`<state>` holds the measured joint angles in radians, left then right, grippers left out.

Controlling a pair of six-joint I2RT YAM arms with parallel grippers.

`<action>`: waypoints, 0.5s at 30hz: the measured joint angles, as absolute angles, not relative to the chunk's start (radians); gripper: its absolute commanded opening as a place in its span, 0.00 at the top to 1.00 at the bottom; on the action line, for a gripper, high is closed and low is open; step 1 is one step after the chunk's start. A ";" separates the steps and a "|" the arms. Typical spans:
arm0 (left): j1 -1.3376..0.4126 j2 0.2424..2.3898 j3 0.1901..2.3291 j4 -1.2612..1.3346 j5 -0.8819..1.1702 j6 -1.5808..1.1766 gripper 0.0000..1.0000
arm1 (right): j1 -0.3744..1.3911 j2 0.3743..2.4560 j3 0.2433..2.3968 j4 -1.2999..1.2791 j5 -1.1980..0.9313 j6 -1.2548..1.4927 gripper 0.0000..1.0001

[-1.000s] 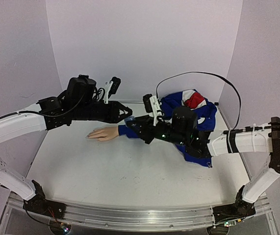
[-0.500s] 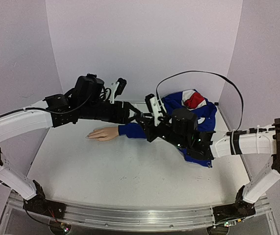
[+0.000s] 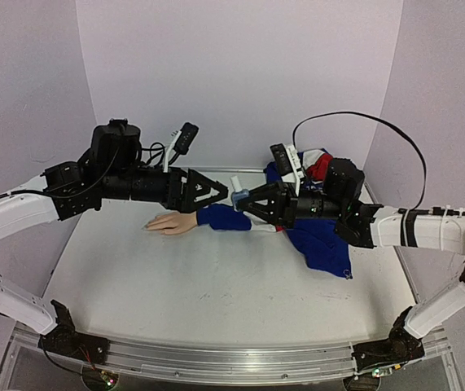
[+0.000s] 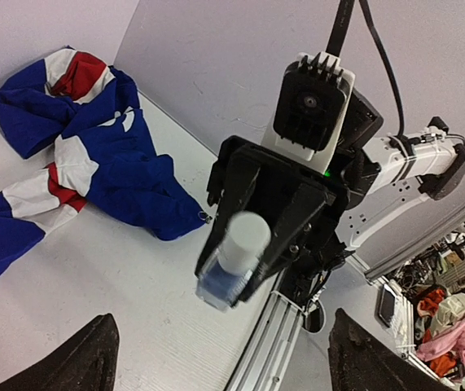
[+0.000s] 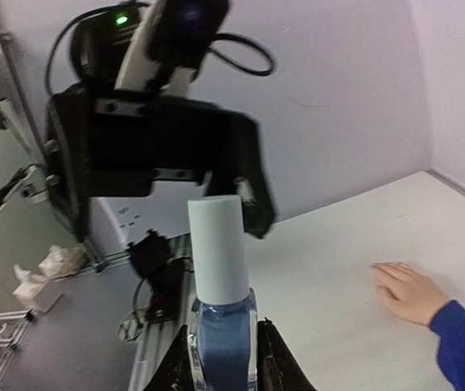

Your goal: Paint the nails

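So my right gripper is clamped tight on a little clear bottle with blue liquid inside and a pale cap still on. The fingers pinch the glass body from both sides. It's up in the air above the mannequin hand, over the wrist end, and the cap points at my other arm.

My left gripper is spread wide with nothing in it. It hangs over the wrist end of the mannequin hand too, just across from the cap. The cap sits in line with the gap between those fingers, and nothing's touching it as far as I can see.

The mannequin hand lies flat, palm down, pale flesh colour, with a blue sleeve running off its wrist. The nails are at the fingertips, the end farthest from both grippers. Honestly they're too tiny for me to tell whether they have any colour on them.
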<state>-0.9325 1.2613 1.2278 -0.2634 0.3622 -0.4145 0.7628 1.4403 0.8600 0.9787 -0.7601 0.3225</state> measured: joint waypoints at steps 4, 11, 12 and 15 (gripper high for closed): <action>-0.933 1.267 1.228 -0.239 0.426 -0.407 0.26 | 0.770 1.480 0.861 1.076 -0.908 0.418 1.00; -0.936 1.297 1.237 -0.194 0.497 -0.401 0.43 | 0.769 1.554 0.865 1.184 -0.997 0.524 1.00; -0.938 1.299 1.238 -0.189 0.501 -0.401 0.45 | 0.769 1.558 0.865 1.193 -1.002 0.534 1.00; -0.945 1.303 1.240 -0.179 0.510 -0.399 0.54 | 0.769 1.560 0.865 1.216 -1.012 0.553 1.00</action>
